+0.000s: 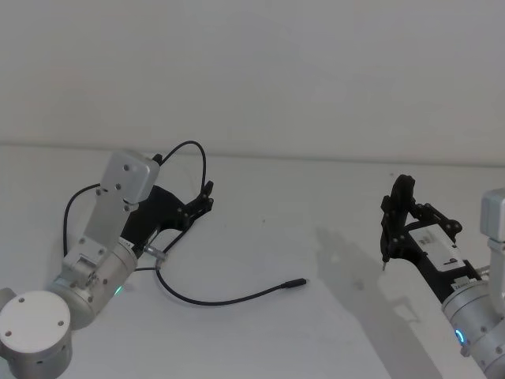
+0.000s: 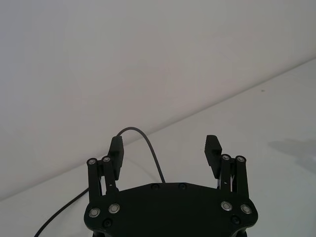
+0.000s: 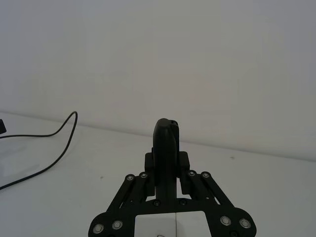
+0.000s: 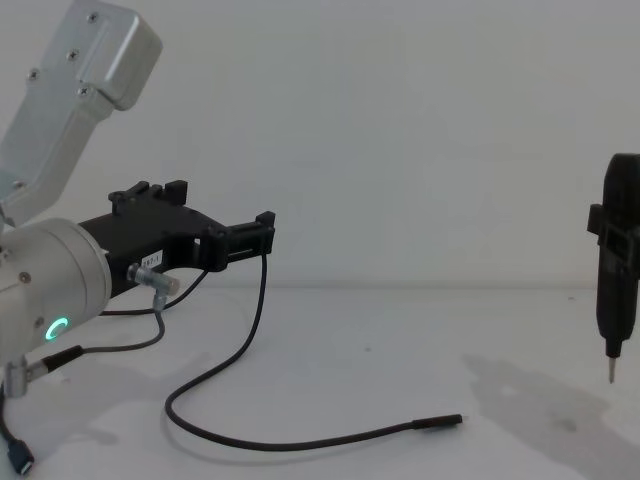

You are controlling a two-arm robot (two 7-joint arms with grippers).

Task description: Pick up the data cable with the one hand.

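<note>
The data cable point(image 1: 207, 301) lies on the white table, curving from under my left arm to its slim plug point(image 1: 296, 283) near the middle; the chest view shows that plug point(image 4: 441, 422) flat on the surface. A loop of the cable point(image 2: 148, 145) rises just beyond my left gripper point(image 2: 164, 148), which hovers above the table, open, with nothing between its fingers. It sits left of and behind the plug point(image 1: 207, 197). On the right, my right gripper point(image 1: 397, 225) is shut on a dark pen-shaped tool point(image 3: 165, 140), held above the table with the metal tip point(image 4: 611, 375) pointing down.
The white table point(image 1: 331, 197) ends at a plain wall behind. The data cable's other end, with a small bluish plug point(image 4: 17, 458), lies by my left arm, and a small metal fitting point(image 1: 158, 253) sticks out under the left wrist.
</note>
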